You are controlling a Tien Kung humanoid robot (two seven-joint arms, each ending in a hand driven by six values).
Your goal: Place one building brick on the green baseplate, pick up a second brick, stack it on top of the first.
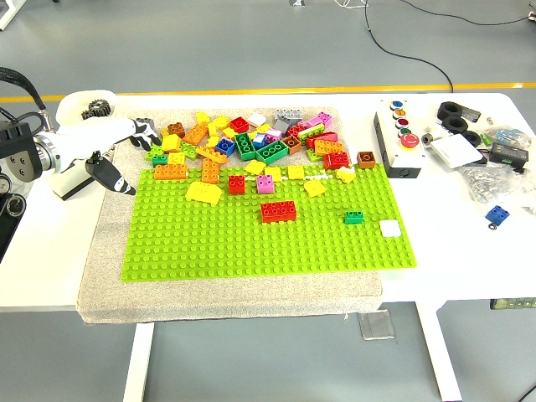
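The left hand (126,138) comes in from the left side, white forearm w/ dark fingers reaching toward the near-left end of the brick pile (251,138). Its fingertips sit at the pile's edge, about at a green brick (157,154); thumb hangs down apart from the other fingers, so the hand looks spread and holding nothing, though the fingertips are partly lost among the bricks. Right hand isn't in view.

Just past the hand & to its right the loose pile spreads along the far edge of the green baseplate (209,243). Further right, already on the plate: a red brick (278,211) near the middle, a small green one (353,217) & a white piece (389,227) beyond it.

Judged step: picking, prob. the first grasp. Next move calls for closing on one brick at the pile's edge w/o dragging neighbours, then carrying it right & toward the robot onto bare studs. The padded mat (109,285) under the plate lies on the worktop (469,251).
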